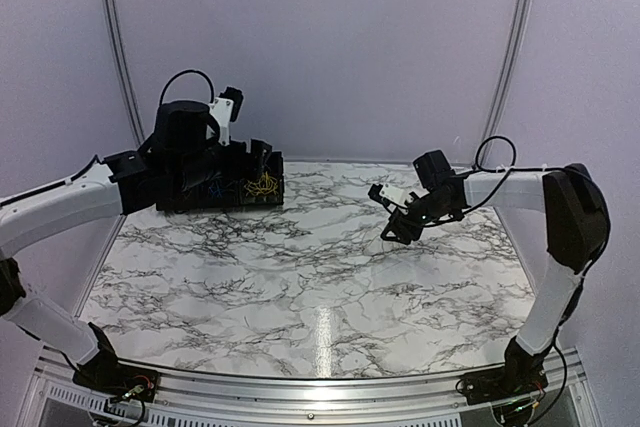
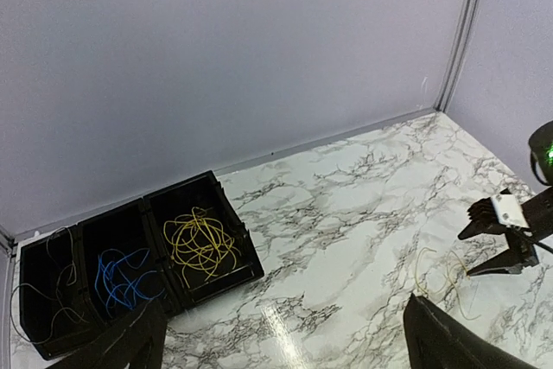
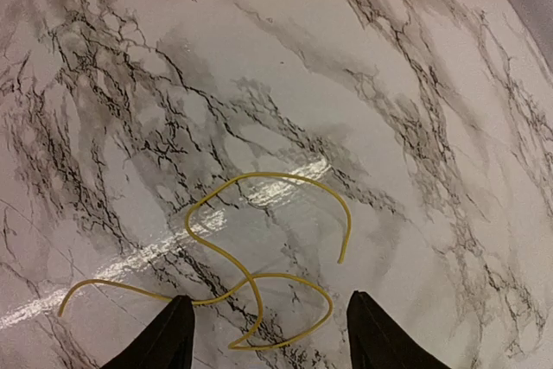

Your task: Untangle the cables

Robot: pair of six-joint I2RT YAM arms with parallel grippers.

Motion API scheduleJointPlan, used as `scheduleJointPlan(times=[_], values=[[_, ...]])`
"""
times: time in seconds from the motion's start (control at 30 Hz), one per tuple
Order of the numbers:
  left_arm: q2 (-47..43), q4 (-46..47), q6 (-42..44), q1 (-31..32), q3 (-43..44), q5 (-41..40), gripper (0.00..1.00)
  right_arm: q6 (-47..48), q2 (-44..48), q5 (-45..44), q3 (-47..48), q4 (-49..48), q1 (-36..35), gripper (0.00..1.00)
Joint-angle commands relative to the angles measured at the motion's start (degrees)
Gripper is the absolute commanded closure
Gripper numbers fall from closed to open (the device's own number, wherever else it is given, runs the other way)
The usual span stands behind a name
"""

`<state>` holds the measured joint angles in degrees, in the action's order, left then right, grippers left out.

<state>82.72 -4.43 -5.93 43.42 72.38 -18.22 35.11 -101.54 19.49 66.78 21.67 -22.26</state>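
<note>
Even bright overhead light; glare streak on marble table (image 1: 322, 332); soft shadows; all views sharp.

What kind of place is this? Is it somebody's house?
Likely a robot test booth: plain walls close around a marble-look table, a left arm and a right arm are bolted at its edge, and a black box holds coloured wires.

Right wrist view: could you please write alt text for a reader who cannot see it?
A thin yellow cable lies in loose curves, crossing itself, on a marble-patterned table. The right hand shows at the bottom edge, its two dark fingers spread open, gripping nothing.
</note>
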Motion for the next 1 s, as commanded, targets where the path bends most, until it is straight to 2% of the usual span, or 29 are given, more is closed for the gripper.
scheduleJointPlan(times=[0.0, 0.07, 0.23, 0.37, 0.43, 0.63, 0.8, 0.97], values=[[-3.5, 13.6, 1.8, -1.0, -2.9, -0.1, 0.01, 3.4, -3.5, -1.6, 3.6, -0.7, 0.1, 0.40], [-2.4, 10.4, 1.7, -1.0, -1.6, 5.1, 0.03, 5.0, -4.9, -1.6, 4.0, -0.2, 0.0, 0.44], [-0.7, 7.8, -1.3, -1.0, -1.6, 14.2, 0.14, 8.4, -5.6, -0.6, 3.9, 0.9, 0.0, 0.63], [0.7, 7.7, -1.2, -1.0, -2.3, 22.1, 0.27, 7.8, -4.1, 2.2, 5.1, 2.3, -0.1, 0.92], [1.3, 7.3, -0.8, -0.9, -2.8, 24.5, 0.31, 6.2, -2.3, 6.0, 7.1, 4.3, -0.6, 1.00], [0.7, 5.9, 3.8, 0.6, -5.0, 26.3, 0.33, 1.8, 3.8, 14.7, 11.8, 9.8, -6.0, 1.00], [0.3, 5.2, 9.7, 3.3, -5.0, 28.7, 0.35, -1.2, 7.1, 17.7, 14.3, 12.2, -10.6, 1.00], [0.1, 5.5, 10.1, 4.5, -4.7, 30.7, 0.36, -5.1, 8.0, 17.3, 18.2, 13.6, -12.7, 1.00]])
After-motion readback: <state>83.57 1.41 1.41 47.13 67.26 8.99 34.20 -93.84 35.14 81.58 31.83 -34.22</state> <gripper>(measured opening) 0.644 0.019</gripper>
